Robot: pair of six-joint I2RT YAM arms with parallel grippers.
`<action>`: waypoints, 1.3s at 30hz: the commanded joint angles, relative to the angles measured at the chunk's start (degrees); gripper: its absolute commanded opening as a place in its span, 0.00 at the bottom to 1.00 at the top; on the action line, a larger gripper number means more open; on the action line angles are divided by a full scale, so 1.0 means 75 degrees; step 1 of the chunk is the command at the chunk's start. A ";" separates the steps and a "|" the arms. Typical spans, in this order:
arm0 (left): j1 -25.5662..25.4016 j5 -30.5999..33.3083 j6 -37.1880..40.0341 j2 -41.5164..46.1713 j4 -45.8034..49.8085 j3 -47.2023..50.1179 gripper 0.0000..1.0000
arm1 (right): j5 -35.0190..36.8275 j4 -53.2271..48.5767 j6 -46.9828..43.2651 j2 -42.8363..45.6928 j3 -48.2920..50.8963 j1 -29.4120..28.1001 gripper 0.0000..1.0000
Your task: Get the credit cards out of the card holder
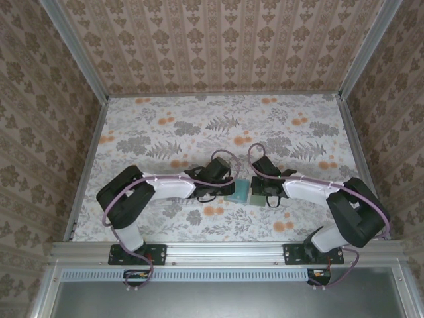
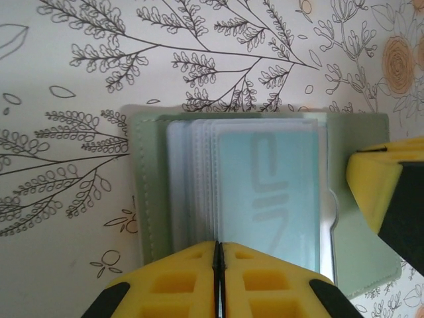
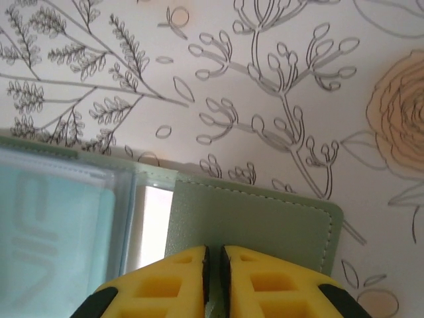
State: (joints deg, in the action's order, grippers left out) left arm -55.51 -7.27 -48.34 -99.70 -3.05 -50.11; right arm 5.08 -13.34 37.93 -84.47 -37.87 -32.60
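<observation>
Damask wallpaper in beige and brown (image 1: 218,40) lines the three walls of the booth, and a matte white tablecloth printed with grey ferns and orange blossoms (image 1: 165,132) covers the flat table, with a ribbed aluminium rail (image 1: 225,248) along its near edge. Near the middle of this cloth, between the two arms, lies the small sage-green bifold card holder (image 1: 240,192), opened flat. Its cover has a smooth, leather-like grain, rounded corners and a line of pale stitching along the rim (image 3: 265,218). Inside it sits a stack of glossy clear plastic sleeves (image 2: 192,185), and the top one contains a thin teal-green rectangular credit card (image 2: 278,192) with a faint embossed mark. The left gripper (image 2: 218,265), with blocky yellow fingers, is pressed together to a hairline seam at the near edge of the sleeves; whether a sleeve is caught there cannot be told. The right gripper (image 3: 214,271) is closed to a narrow slit over the middle of the card holder's bare cover panel, beside the sleeves.
</observation>
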 commanded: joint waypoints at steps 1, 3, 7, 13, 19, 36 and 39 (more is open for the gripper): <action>-0.0114 -0.0228 0.0035 -0.0148 -0.0155 -0.0145 0.11 | -0.0175 0.0015 -0.0322 -0.0253 -0.0117 0.0116 0.17; -0.0191 -0.0238 -0.0006 -0.0177 -0.0139 -0.0158 0.11 | -0.0314 0.0093 -0.0354 -0.0150 -0.0096 0.0117 0.17; -0.0278 -0.0135 -0.0080 -0.0218 -0.0039 -0.0205 0.11 | -0.0443 0.0039 -0.0235 0.0124 -0.0077 0.0117 0.18; -0.0277 -0.0007 -0.0027 -0.0138 0.0199 -0.0284 0.09 | -0.0495 -0.0092 0.0008 0.0761 0.0102 0.0110 0.20; -0.0261 0.0099 0.0063 0.0047 0.0371 -0.0360 0.11 | 0.0055 -0.0785 0.0105 0.1279 0.0104 0.0059 0.27; -0.0261 0.0026 -0.0059 0.0022 0.0395 -0.0444 0.27 | 0.0796 -0.1130 0.0509 0.1331 0.0693 0.0069 0.33; -0.0258 -0.0005 -0.0094 -0.0019 0.0379 -0.0478 0.28 | 0.0686 -0.1070 0.0509 0.1278 0.0700 0.0069 0.32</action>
State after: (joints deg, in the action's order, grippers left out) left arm -57.34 -7.29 -48.40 -99.81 -1.54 -52.10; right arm 9.52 -20.95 40.80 -74.08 -33.28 -31.92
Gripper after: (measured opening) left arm 0.280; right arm 0.325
